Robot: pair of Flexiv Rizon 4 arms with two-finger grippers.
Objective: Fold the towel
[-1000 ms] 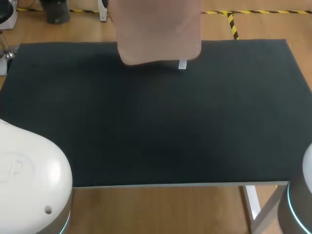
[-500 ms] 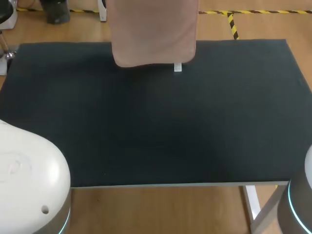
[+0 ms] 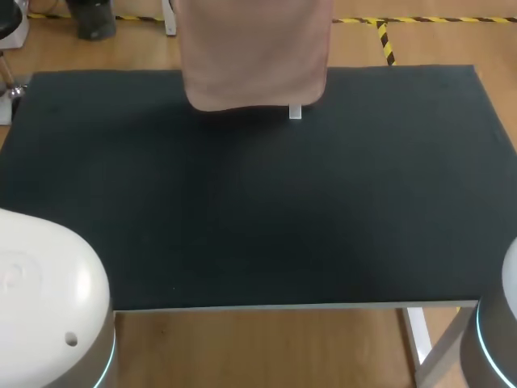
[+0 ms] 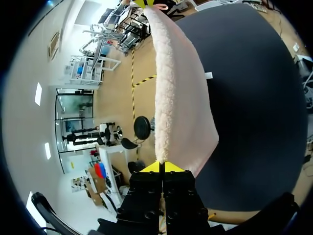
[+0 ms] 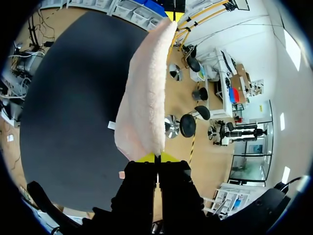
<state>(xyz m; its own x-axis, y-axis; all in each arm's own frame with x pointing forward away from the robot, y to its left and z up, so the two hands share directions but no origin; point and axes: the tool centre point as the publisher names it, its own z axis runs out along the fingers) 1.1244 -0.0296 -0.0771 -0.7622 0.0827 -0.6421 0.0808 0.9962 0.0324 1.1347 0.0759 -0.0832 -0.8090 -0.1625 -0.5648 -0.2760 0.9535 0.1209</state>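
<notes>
Left end effector [image 4: 161, 168] and right end effector [image 5: 156, 157] were each pressed together on a top corner of the pink towel [image 3: 254, 56], which hung over the far middle of the tabletop [image 3: 266, 226].
Risks: both pinches sat on thin corners, so a slip on either side would likely drop that corner and skew the sheet. Uneven lowering would probably lay the bottom hem crooked or bunched. Setting down too far back could leave cloth off the far edge. Held top edge ran side to side between the two end effectors, sheet face toward the robot. Free hem pointed down, near the tabletop, with a small white tag [image 3: 295, 112] at its right corner. Whether the hem touched could not be told. Long axis was unclear, since the head view cut off the top.
</notes>
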